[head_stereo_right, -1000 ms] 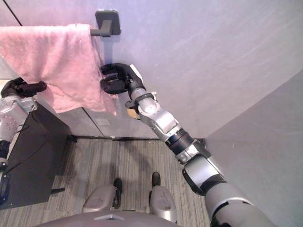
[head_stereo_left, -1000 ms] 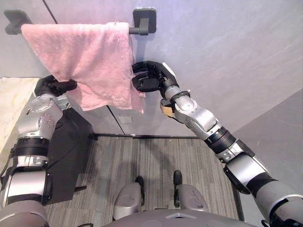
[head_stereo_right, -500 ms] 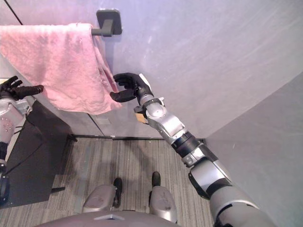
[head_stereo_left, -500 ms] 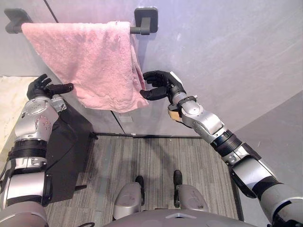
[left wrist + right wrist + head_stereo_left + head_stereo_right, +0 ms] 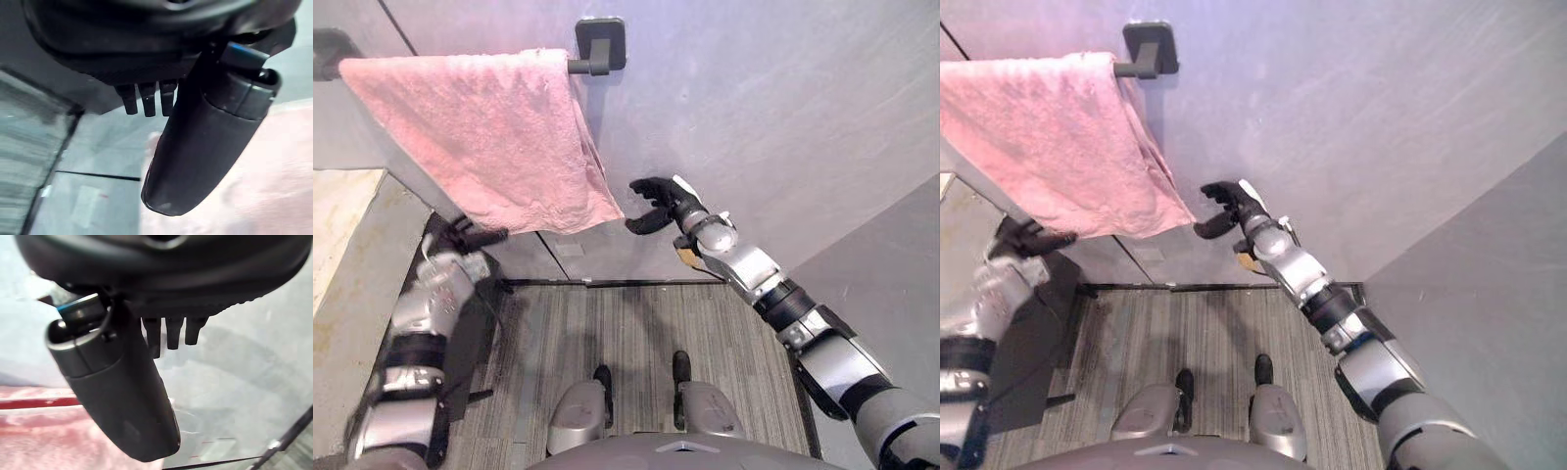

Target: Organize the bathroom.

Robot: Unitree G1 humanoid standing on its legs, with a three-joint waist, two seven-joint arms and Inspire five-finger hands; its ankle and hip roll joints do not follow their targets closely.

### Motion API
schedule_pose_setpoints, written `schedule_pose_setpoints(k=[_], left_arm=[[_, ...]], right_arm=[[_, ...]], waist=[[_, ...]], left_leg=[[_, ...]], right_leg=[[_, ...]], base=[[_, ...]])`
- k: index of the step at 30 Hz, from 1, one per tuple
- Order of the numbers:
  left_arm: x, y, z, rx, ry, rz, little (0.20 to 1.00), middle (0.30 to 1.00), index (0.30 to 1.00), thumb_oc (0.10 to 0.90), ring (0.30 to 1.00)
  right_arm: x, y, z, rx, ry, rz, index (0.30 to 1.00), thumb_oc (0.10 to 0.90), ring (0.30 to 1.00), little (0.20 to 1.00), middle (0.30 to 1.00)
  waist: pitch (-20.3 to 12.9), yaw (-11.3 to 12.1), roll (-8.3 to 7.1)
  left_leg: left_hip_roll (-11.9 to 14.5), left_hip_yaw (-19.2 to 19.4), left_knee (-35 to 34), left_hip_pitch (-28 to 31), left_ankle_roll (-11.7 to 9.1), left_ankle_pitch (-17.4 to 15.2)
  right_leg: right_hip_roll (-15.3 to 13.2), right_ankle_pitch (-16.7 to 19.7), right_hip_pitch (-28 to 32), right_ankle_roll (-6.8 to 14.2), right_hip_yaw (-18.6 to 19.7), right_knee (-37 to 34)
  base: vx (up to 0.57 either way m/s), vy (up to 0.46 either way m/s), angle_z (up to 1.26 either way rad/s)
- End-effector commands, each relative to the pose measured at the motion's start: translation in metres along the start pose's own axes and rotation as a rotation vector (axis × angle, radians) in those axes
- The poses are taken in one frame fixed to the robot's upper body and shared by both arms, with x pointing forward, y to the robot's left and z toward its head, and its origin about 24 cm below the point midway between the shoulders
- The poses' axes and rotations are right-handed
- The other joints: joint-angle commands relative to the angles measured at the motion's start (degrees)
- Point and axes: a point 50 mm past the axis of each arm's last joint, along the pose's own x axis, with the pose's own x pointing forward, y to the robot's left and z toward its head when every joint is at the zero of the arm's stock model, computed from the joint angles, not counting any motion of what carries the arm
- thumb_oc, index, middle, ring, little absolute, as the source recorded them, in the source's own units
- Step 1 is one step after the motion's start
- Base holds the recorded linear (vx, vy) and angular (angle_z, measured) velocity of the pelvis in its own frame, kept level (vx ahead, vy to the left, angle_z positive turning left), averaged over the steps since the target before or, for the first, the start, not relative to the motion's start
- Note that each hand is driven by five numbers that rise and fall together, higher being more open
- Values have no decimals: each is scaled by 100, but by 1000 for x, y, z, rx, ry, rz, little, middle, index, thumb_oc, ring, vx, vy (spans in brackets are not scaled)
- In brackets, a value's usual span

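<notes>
A pink towel [image 5: 480, 132] hangs over a dark wall rail [image 5: 594, 49] and drapes down the grey wall. My right hand [image 5: 658, 204] is open just right of the towel's lower corner, a small gap away from it. Below the towel's bottom edge on the left, my left hand [image 5: 460, 238] is also open and holds nothing. The towel [image 5: 44, 435] shows past the right thumb in the right wrist view. It appears as a pink blur [image 5: 254, 166] beyond the left thumb in the left wrist view.
A black cabinet [image 5: 470, 323] stands against the wall at the lower left. A pale counter top [image 5: 342, 215] lies at the far left. Striped grey carpet [image 5: 636, 323] covers the floor, and a darker wall [image 5: 891, 264] closes the right side.
Both hands have dropped away from the towel and pulled back; the left arm has lowered a good deal. The towel hangs free. The view has shifted slightly.
</notes>
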Motion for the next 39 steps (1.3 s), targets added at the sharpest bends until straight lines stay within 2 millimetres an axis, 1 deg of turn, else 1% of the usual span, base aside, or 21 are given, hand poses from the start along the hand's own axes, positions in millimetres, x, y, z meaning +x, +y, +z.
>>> schedule_pose_setpoints(k=[1,2,5,6,7,9,10,11,12,13,15,17,20,27,33,34,35,36,37,38,39], left_arm=[[-4,8,-4,56,-105,47,900,900,900,800,900],[-5,11,-46,24,-10,87,900,900,900,800,900],[-6,20,-78,58,37,171,900,900,900,800,900],[-8,25,-98,74,70,239,900,900,900,800,900],[-8,26,-102,73,76,247,900,900,900,800,900],[-11,35,-125,100,151,298,900,900,900,800,900],[-11,36,-127,107,155,300,900,900,900,800,900],[-13,47,-141,262,202,336,900,900,900,800,900],[-14,50,-146,284,227,335,900,900,900,800,900],[-17,56,-158,381,290,347,900,900,900,800,900],[-21,67,-170,675,309,347,900,900,900,800,900],[-23,71,-175,779,330,336,900,900,900,800,900],[-29,72,-188,787,381,339,900,900,900,800,900],[-34,69,-196,793,363,291,900,900,900,800,900],[-26,60,-183,723,291,325,900,900,900,800,900],[-24,57,-180,721,279,350,900,900,900,800,900],[-24,57,-179,723,279,350,900,900,900,800,900],[-23,54,-178,729,271,355,900,900,900,800,900],[-23,54,-178,729,271,355,900,900,900,800,900],[-20,48,-175,760,254,341,900,900,900,800,900],[-20,45,-174,768,243,334,900,900,900,800,900]], right_arm=[[0,-22,14,-41,-70,-82,900,800,900,900,900],[-4,-20,-16,-54,24,-59,900,800,900,900,900],[-8,-15,-43,-74,106,-42,900,800,900,900,900],[-12,-9,-66,-76,190,-32,900,800,900,900,900],[-13,-7,-71,-81,198,-29,900,800,900,900,900],[-23,-1,-107,-112,307,-10,900,800,900,900,900],[-24,0,-111,-113,316,-9,900,800,900,900,900],[-36,8,-143,-135,441,9,900,800,900,900,900],[-39,9,-151,-140,468,11,900,800,900,900,900],[-48,12,-171,-157,547,25,900,800,900,900,900],[-66,13,-204,-194,673,42,900,800,900,900,900],[-78,12,-222,-211,755,41,900,800,900,900,900],[-95,12,-246,-234,859,56,900,800,900,900,900],[-107,13,-257,-302,908,92,900,800,900,900,900],[-94,12,-246,-345,853,81,900,800,900,900,900],[-89,12,-242,-335,835,70,900,800,900,900,900],[-89,12,-242,-330,833,66,900,800,900,900,900],[-90,11,-243,-310,832,50,900,800,900,900,900],[-90,11,-243,-310,832,50,900,800,900,900,900],[-91,9,-243,-287,839,21,900,800,900,900,900],[-92,8,-244,-280,843,9,900,800,900,900,900]], waist=[[-371,40,-4],[-362,-12,-31],[-348,-71,-60],[-336,-121,-95],[-333,-134,-104],[-312,-222,-157],[-311,-226,-161],[-301,-272,-204],[-300,-280,-211],[-302,-300,-232],[-316,-327,-255],[-321,-327,-258],[-362,-282,-264],[-375,-114,-325],[-294,2,-404],[-315,-4,-431],[-316,-13,-437],[-324,-74,-470],[-326,-80,-466],[-328,-217,-506],[-345,-272,-514]], left_leg=[[-86,257,-126,187,661,-197],[-93,263,-133,186,679,-208],[-76,316,-142,195,682,-213],[-55,374,-157,201,686,-214],[-52,386,-163,206,686,-217],[-4,484,-192,226,674,-229],[0,492,-193,227,672,-231],[39,556,-210,236,659,-225],[50,572,-217,239,655,-224],[79,608,-233,247,649,-215],[120,637,-241,252,632,-194],[152,638,-255,265,621,-173],[205,564,-255,312,602,-156],[318,277,9,178,499,-70],[552,84,-163,5,390,248],[644,232,-358,-25,311,421],[657,279,-330,-54,295,447],[704,629,-151,-134,258,394],[709,620,-129,-150,257,382],[709,1127,410,-182,280,107],[619,1197,747,-239,283,42]], right_leg=[[-104,-673,-82,291,-219,353],[-82,-663,-115,285,-194,334],[-65,-648,-142,286,-170,332],[-53,-641,-168,289,-148,329],[-50,-639,-174,289,-145,327],[-42,-625,-222,297,-138,328],[-41,-623,-226,298,-136,326],[-33,-605,-239,302,-139,298],[-31,-604,-238,301,-144,290],[-23,-594,-228,291,-163,258],[5,-595,-206,262,-191,240],[29,-620,-194,234,-216,273],[99,-725,-143,167,-322,378],[236,-816,-55,9,-490,414],[490,-898,-65,-106,-684,394],[577,-873,-7,-114,-809,257],[580,-862,10,-116,-842,220],[552,-831,68,-138,-1007,101],[557,-828,68,-139,-1014,95],[459,-768,119,-180,-1265,10],[444,-748,93,-217,-1340,30]], base=[[-51,15,-4],[-35,18,-3],[-26,18,-8],[-30,16,-21],[-41,16,-24],[-32,1,-12],[-40,-31,-6],[-36,-35,-7],[-53,-53,-10],[-34,-38,-6],[-30,-48,-23],[-9,-47,-19],[17,-84,7],[-1,-129,17],[-93,-152,25],[-124,-167,31],[-122,-171,35],[-52,-70,31],[-88,-95,65],[-89,-45,81],[-147,-47,125]])
